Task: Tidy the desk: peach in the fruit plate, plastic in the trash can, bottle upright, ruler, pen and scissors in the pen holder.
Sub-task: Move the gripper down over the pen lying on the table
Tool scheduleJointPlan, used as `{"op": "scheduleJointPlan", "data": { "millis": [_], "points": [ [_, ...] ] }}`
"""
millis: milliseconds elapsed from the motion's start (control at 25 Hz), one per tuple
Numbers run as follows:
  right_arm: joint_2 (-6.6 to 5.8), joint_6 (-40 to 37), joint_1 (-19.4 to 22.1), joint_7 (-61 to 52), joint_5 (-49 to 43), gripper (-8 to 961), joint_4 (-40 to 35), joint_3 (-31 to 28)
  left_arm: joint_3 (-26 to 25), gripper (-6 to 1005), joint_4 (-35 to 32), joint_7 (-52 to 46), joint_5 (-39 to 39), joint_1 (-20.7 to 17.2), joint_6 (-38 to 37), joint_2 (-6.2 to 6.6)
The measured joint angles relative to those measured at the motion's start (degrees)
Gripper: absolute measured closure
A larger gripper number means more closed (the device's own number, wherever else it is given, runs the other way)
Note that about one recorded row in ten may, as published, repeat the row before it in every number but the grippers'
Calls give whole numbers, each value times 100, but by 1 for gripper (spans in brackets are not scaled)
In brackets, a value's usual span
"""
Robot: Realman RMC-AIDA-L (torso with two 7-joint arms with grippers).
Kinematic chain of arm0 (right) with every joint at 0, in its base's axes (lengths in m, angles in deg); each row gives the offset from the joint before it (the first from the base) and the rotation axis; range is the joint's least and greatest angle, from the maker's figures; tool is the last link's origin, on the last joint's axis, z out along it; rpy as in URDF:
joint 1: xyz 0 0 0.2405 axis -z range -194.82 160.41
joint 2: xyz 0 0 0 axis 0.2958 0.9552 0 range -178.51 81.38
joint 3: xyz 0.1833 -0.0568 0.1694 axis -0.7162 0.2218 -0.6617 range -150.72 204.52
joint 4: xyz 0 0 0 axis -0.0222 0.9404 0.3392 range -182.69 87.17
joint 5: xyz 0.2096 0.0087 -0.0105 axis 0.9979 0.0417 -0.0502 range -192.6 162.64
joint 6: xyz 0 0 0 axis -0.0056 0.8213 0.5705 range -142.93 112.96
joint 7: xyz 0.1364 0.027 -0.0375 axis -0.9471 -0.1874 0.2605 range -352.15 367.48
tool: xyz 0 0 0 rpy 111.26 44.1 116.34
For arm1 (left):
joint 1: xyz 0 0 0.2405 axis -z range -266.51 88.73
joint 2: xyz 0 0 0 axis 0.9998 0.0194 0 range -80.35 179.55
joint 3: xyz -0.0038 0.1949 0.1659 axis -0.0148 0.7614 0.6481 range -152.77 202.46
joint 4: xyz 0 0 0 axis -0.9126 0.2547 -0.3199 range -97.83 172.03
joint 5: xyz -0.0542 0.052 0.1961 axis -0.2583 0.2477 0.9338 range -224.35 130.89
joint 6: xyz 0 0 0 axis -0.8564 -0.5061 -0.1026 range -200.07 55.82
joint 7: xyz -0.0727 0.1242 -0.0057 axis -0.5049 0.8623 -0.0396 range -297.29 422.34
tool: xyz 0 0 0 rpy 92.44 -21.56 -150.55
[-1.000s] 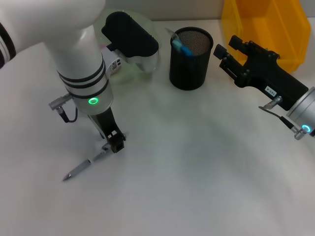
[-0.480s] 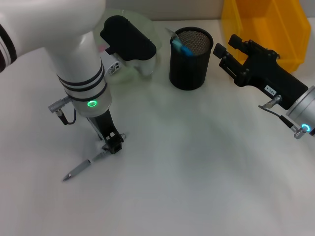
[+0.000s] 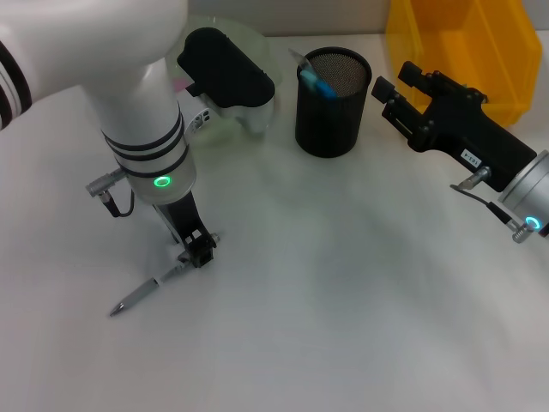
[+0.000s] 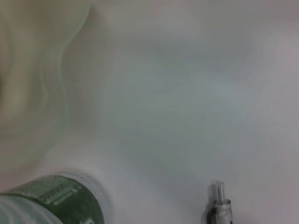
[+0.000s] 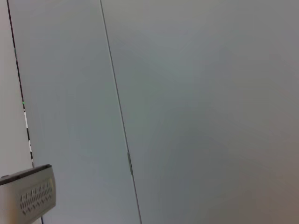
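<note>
The worktop (image 3: 343, 309) lies bare in front of the pen holder (image 3: 332, 103) and out to its near edge. Left of the pen holder, the left arm (image 3: 141, 112) blocks the way; its hand (image 3: 199, 251) is down at the pen (image 3: 150, 288). Right of it hangs the right hand (image 3: 395, 90), with the yellow bin (image 3: 463, 43) behind.

Grey pen (image 3: 146, 290) lying flat on the white desk (image 3: 343, 300), black mesh pen holder (image 3: 333, 101) standing upright, blue thing poking out of it, clear fruit plate (image 3: 225, 39) behind.
</note>
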Motion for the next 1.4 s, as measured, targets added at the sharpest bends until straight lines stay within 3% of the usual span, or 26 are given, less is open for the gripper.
{"op": "scheduleJointPlan", "data": {
  "millis": [680,1400],
  "points": [
    [0,9,-47,0,-1,469,3,0,60,593,0,47,-41,-3,-14,0],
    [0,8,-62,0,-1,469,-12,0,66,713,9,119,-53,-3,-13,0]
  ]
}}
